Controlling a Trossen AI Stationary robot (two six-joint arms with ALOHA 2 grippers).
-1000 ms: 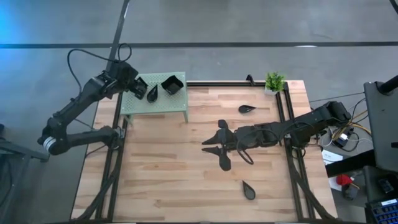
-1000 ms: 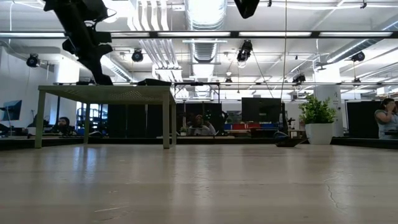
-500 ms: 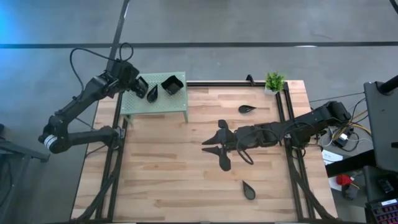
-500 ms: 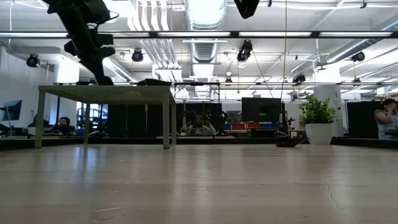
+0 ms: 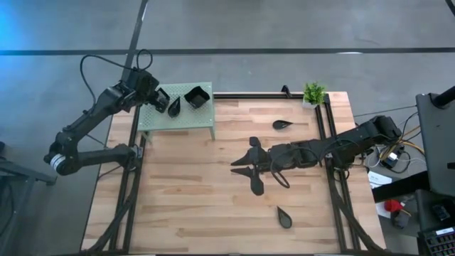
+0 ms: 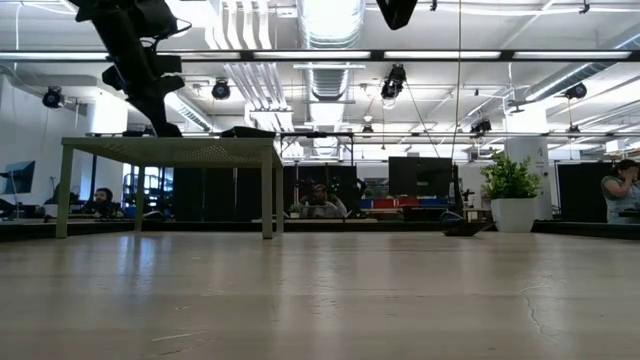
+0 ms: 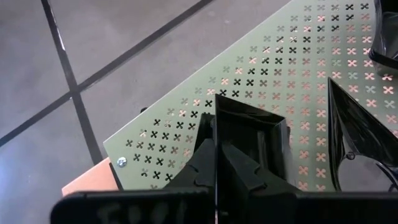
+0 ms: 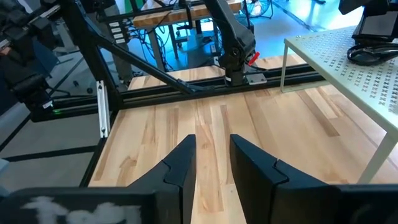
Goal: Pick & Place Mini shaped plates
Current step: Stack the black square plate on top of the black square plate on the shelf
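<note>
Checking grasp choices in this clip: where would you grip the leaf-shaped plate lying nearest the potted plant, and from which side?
Judging by its shape, take the leaf-shaped plate by its rim at the wide rounded end, coming straight down from above. It lies flat and alone on the wooden table, so a side approach offers little to catch. The right gripper hovers nearby, open.

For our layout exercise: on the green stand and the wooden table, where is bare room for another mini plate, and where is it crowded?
The green stand is bare along its front edge; its back holds a square plate, a leaf plate and the left gripper. The table is bare across its left half. Its centre is crowded by the right gripper; two leaf plates lie right of centre.
</note>
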